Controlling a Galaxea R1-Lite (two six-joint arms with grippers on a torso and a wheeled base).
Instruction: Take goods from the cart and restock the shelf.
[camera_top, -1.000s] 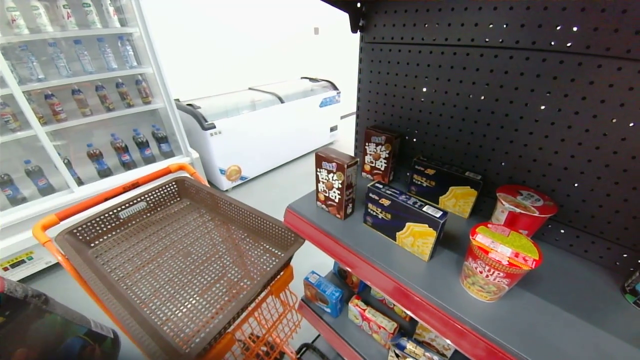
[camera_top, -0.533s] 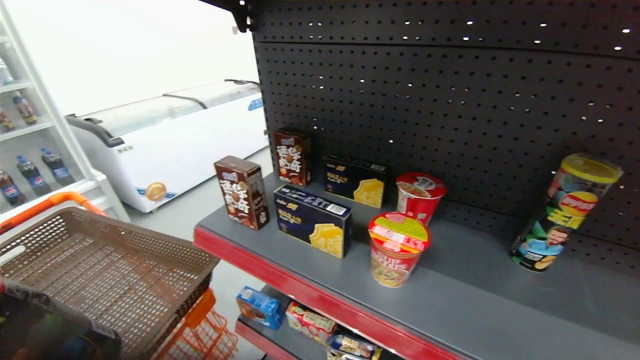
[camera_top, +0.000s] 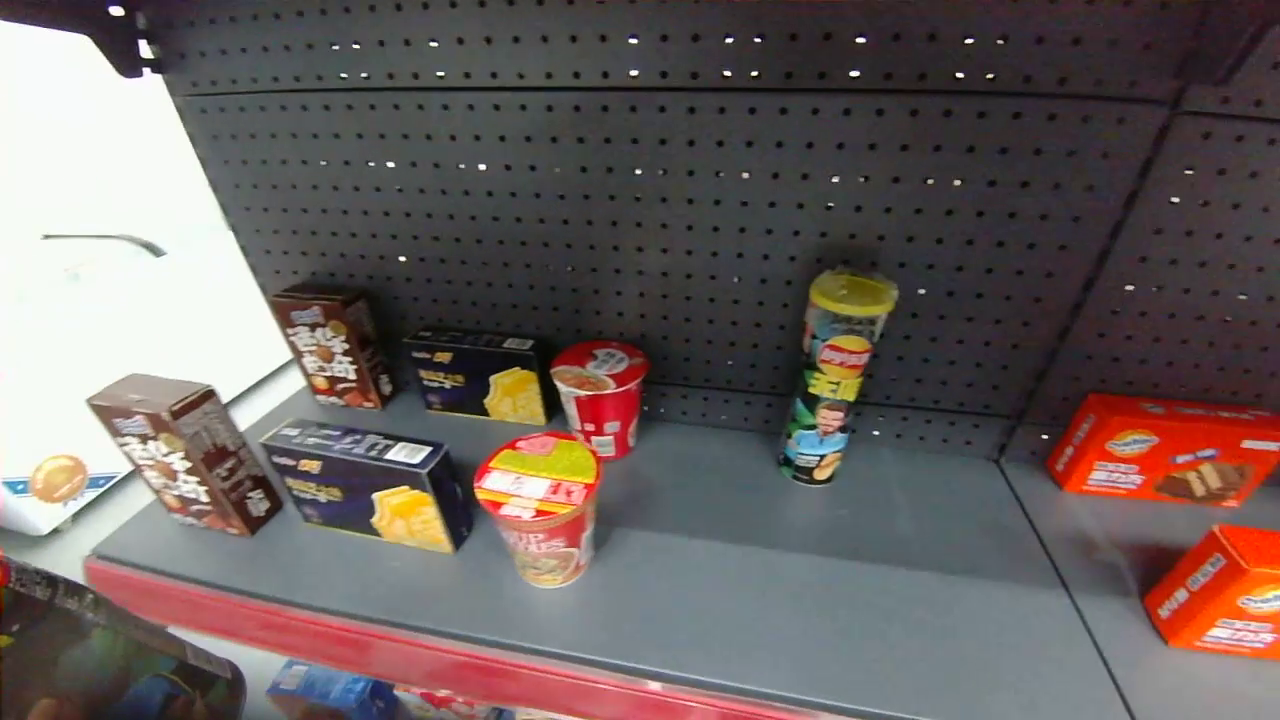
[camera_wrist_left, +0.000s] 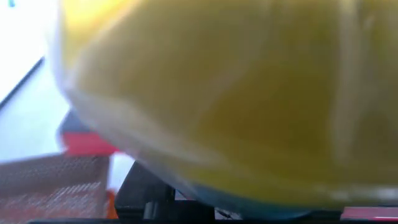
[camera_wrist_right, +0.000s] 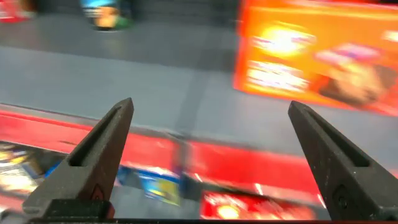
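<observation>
Nearest, below the shelf's (camera_top: 800, 600) front left corner, the end of a dark printed pack (camera_top: 100, 660) shows, clear of the shelf's red front edge (camera_top: 400, 650). A yellow rounded surface (camera_wrist_left: 249, 93) sits right against the left wrist camera. The left claw most likely grips it.

The right claw (camera_wrist_right: 209, 109) is spread wide and holds nothing. It hangs before the red front edge, with an orange box (camera_wrist_right: 317, 56) beyond it.

Along the front edge from the left corner stand a brown box (camera_top: 185, 455), a dark blue box (camera_top: 370, 485) and a cup of noodles (camera_top: 540, 505).

Against the pegboard (camera_top: 650, 200) at the back edge stand a second brown box (camera_top: 330, 345), a second blue box (camera_top: 480, 375), a red cup (camera_top: 600, 395) and, apart toward the middle, an upright chips can (camera_top: 835, 375) with a yellow lid.
</observation>
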